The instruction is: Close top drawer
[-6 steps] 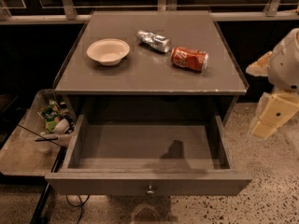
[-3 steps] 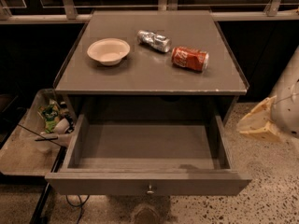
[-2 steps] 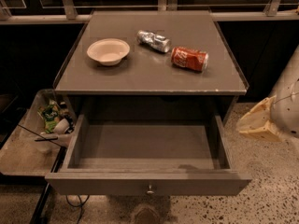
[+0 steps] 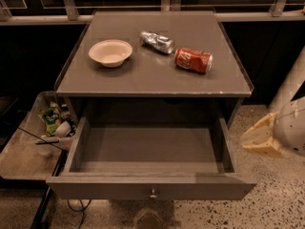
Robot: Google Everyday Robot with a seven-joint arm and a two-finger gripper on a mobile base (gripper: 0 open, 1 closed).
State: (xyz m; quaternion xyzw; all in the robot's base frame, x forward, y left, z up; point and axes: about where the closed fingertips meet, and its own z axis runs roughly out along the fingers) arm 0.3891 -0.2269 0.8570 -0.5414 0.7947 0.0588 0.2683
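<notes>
The top drawer (image 4: pixel 150 187) is pulled fully out of the grey-brown cabinet (image 4: pixel 157 75). It is empty inside, and its flat front panel carries a small metal knob (image 4: pixel 153 193) at the centre. My gripper (image 4: pixel 261 138) is at the right edge of the view, beside the drawer's right side and apart from it. Only its cream-coloured end and part of the white arm (image 4: pixel 291 128) show.
On the cabinet top lie a white bowl (image 4: pixel 110 52), a crushed silver can (image 4: pixel 157 41) and a red can (image 4: pixel 193 60) on its side. A clear bin (image 4: pixel 33 142) with snack packets stands at the left. The floor is speckled terrazzo (image 4: pixel 281 194).
The arm has dropped from beside the cabinet top to beside the drawer's right side, and is still moving. The drawer stays open as before.
</notes>
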